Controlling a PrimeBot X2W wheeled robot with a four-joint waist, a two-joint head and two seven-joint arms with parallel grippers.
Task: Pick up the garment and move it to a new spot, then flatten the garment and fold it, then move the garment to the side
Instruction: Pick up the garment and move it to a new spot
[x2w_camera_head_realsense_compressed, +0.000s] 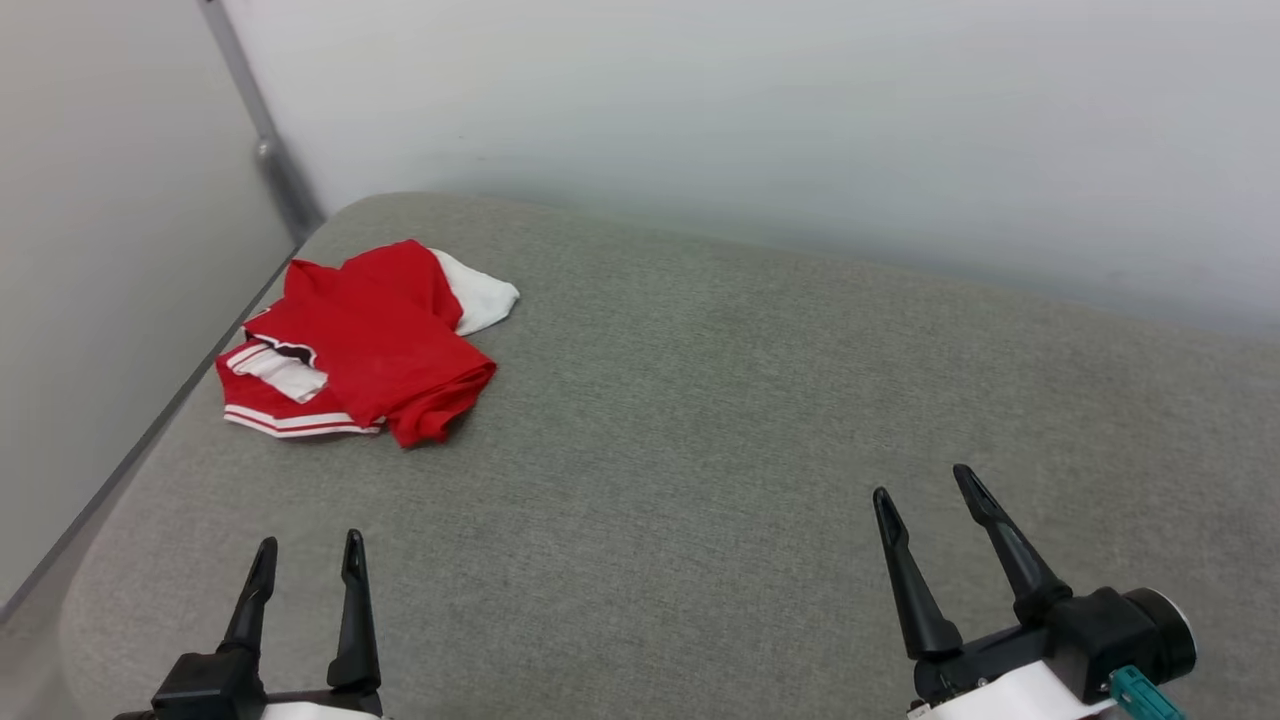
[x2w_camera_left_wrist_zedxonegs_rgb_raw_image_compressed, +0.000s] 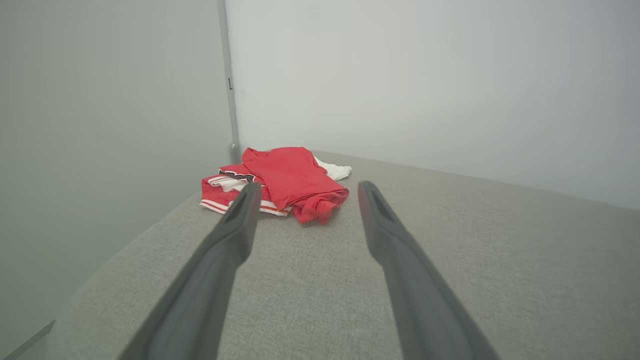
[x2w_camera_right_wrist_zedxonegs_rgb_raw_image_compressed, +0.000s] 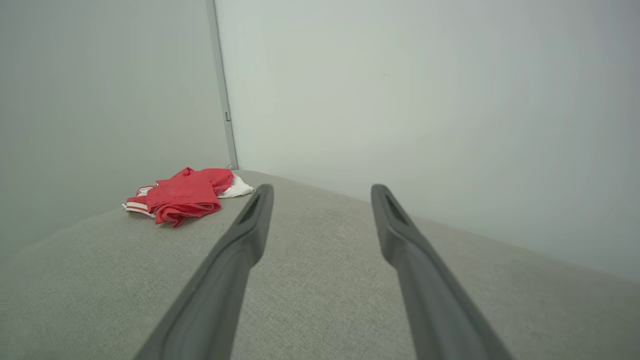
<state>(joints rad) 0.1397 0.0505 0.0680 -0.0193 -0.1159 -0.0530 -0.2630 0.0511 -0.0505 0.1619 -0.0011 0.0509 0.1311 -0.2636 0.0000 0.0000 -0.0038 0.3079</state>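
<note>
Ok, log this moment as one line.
stage: before pickup | garment: crumpled, far left on cushion | left gripper: open, empty | right gripper: open, empty

In front of me, a grey fabric-covered counter (rounded far corner), pale walls, a grey corner post.

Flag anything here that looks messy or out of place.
The garment lies bunched in a heap near the far left corner of the grey surface, a white sleeve poking out. Nothing else looks odd.
</note>
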